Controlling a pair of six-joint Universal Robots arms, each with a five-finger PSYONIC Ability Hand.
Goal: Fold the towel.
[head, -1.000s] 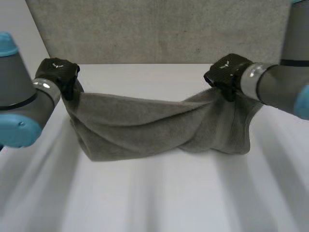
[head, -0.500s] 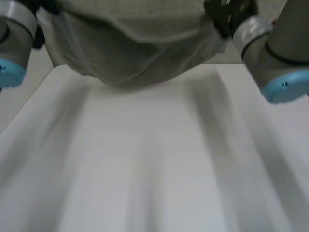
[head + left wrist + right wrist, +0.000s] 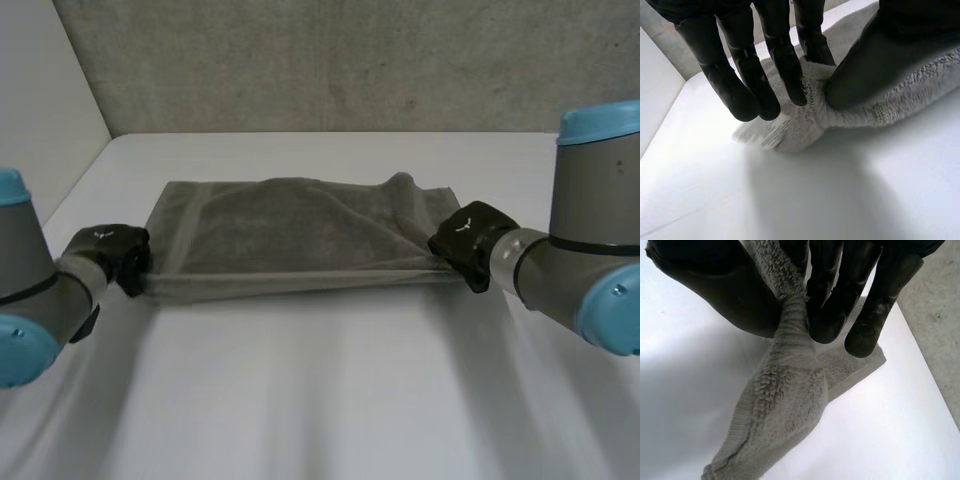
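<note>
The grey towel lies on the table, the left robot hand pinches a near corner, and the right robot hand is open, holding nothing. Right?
Not quite. The right robot hand pinches the towel too, between thumb and fingers, as the right wrist view shows. The rest stands: the towel lies on the table, its other near corner in the left robot hand.

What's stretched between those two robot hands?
The towel. In the head view its near edge runs from the left robot hand to the right robot hand, each pinching one end, and the rest lies on the white table.
</note>
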